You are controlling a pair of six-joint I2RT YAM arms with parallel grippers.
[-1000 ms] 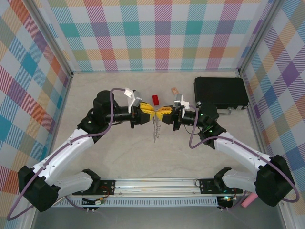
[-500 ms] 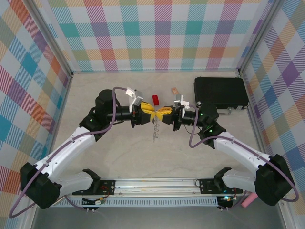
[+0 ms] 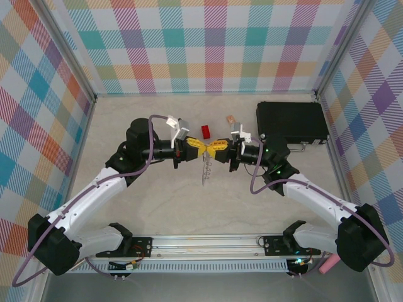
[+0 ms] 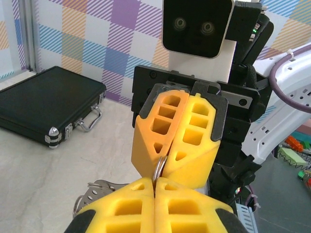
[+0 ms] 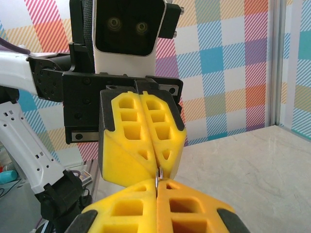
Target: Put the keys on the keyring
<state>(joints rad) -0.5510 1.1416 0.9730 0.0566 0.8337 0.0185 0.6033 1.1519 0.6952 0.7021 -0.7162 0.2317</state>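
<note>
My left gripper (image 3: 202, 149) and right gripper (image 3: 213, 150) meet tip to tip above the table's middle, both shut. A thin metal edge of the keyring (image 4: 161, 168) is pinched between the two pairs of yellow fingers. That same edge (image 5: 157, 173) runs across the seam in the right wrist view. The rest of the grey keyring (image 3: 203, 170) hangs below the fingertips, and a perforated grey part with wire loops (image 4: 93, 195) shows at lower left in the left wrist view. The key with the black head is hidden; I cannot make it out.
A red block (image 3: 205, 131) lies just behind the grippers and a small tan block (image 3: 230, 119) farther back. The black case (image 3: 291, 121) (image 4: 43, 109) sits at the back right, also behind the right arm. Checked walls enclose the table on three sides.
Both grippers have stayed in place, tip to tip. The left arm's elbow has shifted a little, and the hanging keyring has swung and looks shorter from above.
</note>
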